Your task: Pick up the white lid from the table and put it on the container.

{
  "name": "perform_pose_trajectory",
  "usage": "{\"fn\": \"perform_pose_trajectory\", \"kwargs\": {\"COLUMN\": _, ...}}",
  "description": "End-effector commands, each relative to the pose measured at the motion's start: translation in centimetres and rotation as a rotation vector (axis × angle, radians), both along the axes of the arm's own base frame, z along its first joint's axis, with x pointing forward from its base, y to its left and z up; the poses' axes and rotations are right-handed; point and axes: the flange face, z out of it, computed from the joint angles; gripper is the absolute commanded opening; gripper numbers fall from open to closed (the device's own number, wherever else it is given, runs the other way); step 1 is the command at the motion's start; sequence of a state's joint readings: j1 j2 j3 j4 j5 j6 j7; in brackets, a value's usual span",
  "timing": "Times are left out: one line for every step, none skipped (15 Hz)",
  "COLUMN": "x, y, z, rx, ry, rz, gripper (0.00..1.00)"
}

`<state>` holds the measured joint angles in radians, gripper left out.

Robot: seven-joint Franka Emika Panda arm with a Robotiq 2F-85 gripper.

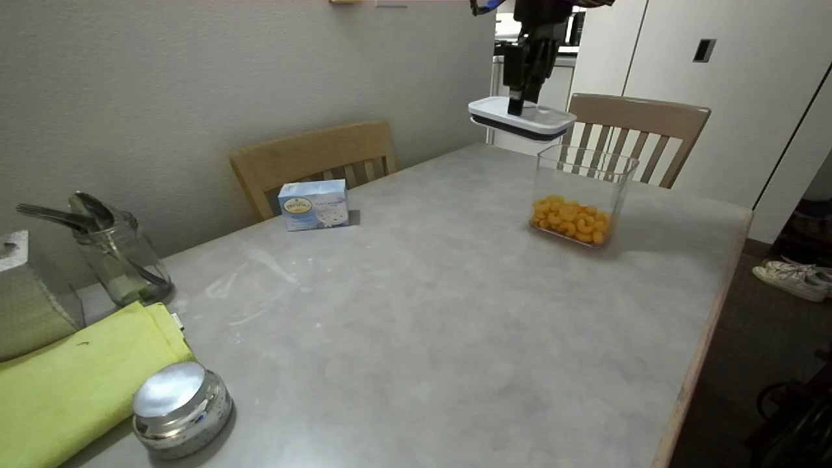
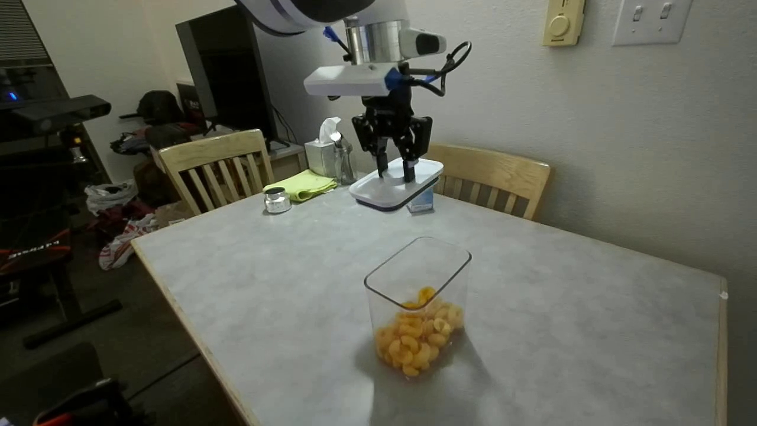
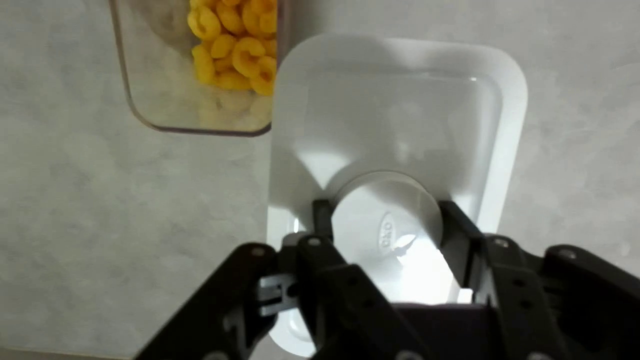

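The white lid [image 1: 494,112] is in the air above the table [image 1: 422,325], roughly level, with a dark rim edge below. My gripper [image 1: 524,107] is shut on the round knob on top of the lid, one finger on each side. The lid also shows in an exterior view [image 2: 372,189] and in the wrist view [image 3: 400,115]. The clear container [image 2: 384,307] stands upright and open on the table with yellow-orange pieces in it. In the wrist view the container [image 3: 165,90] lies up and left of the lid, which covers part of it. The lid is higher than the container's rim and apart from it.
A white-blue box [image 1: 315,205] stands near the wall side. A round metal jar [image 1: 182,409], a yellow cloth [image 1: 91,370], a glass jar with cutlery [image 1: 123,260] and a tissue box [image 1: 32,292] are at the far end from the container. Wooden chairs [image 2: 491,177] stand at the table.
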<state>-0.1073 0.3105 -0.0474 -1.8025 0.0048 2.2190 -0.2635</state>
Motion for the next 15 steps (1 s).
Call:
{"fn": "perform_pose_trajectory", "kwargs": {"x": -2.5, "y": -3.4, "z": 0.3, "rx": -0.002, "ry": 0.047, "rz": -0.029, "gripper": 0.29}}
{"fn": "perform_pose_trajectory", "kwargs": {"x": -3.2, "y": -4.3, "z": 0.0, "rx": -0.005, "ry": 0.062, "rz": -0.039, "gripper": 0.29}}
{"fn": "perform_pose_trajectory", "kwargs": {"x": -3.8, "y": -5.1, "z": -0.2, "rx": -0.004, "ry": 0.077, "rz": -0.048, "gripper": 0.29}}
{"fn": "perform_pose_trajectory", "kwargs": {"x": -4.5, "y": -5.8, "z": -0.4, "rx": 0.0, "ry": 0.088, "rz": -0.055, "gripper": 0.29}}
{"fn": "perform_pose_trajectory", "kwargs": {"x": -5.1, "y": -6.4, "z": -0.7, "rx": 0.006, "ry": 0.098, "rz": -0.058, "gripper": 0.29}}
{"fn": "perform_pose_trajectory", "kwargs": {"x": -5.6, "y": -6.9, "z": -1.0, "rx": 0.012, "ry": 0.104, "rz": -0.047, "gripper": 0.29}}
{"fn": "perform_pose_trajectory", "kwargs": {"x": -6.1, "y": -7.4, "z": -1.2, "rx": 0.017, "ry": 0.107, "rz": -0.033, "gripper": 0.29}}
{"fn": "perform_pose_trajectory", "kwargs": {"x": -6.5, "y": -7.9, "z": -1.5, "rx": 0.021, "ry": 0.103, "rz": 0.001, "gripper": 0.29}}
{"fn": "perform_pose_trajectory", "kwargs": {"x": -6.8, "y": -8.2, "z": -1.9, "rx": 0.024, "ry": 0.102, "rz": 0.033, "gripper": 0.29}}
{"fn": "perform_pose_trajectory", "kwargs": {"x": -7.0, "y": -8.6, "z": -2.3, "rx": 0.037, "ry": 0.095, "rz": 0.072, "gripper": 0.29}}
{"fn": "perform_pose_trajectory", "kwargs": {"x": -7.1, "y": -8.8, "z": -2.8, "rx": 0.044, "ry": 0.096, "rz": 0.105, "gripper": 0.29}}
{"fn": "perform_pose_trajectory", "kwargs": {"x": -7.2, "y": -9.0, "z": -3.3, "rx": 0.056, "ry": 0.099, "rz": 0.139, "gripper": 0.29}}
{"fn": "perform_pose_trajectory", "kwargs": {"x": -7.3, "y": -9.1, "z": -3.7, "rx": 0.061, "ry": 0.103, "rz": 0.172, "gripper": 0.29}}
{"fn": "perform_pose_trajectory", "kwargs": {"x": -7.4, "y": -9.2, "z": -4.2, "rx": 0.064, "ry": 0.107, "rz": 0.205, "gripper": 0.29}}
{"fn": "perform_pose_trajectory", "kwargs": {"x": -7.4, "y": -9.4, "z": -4.6, "rx": 0.061, "ry": 0.112, "rz": 0.221, "gripper": 0.29}}
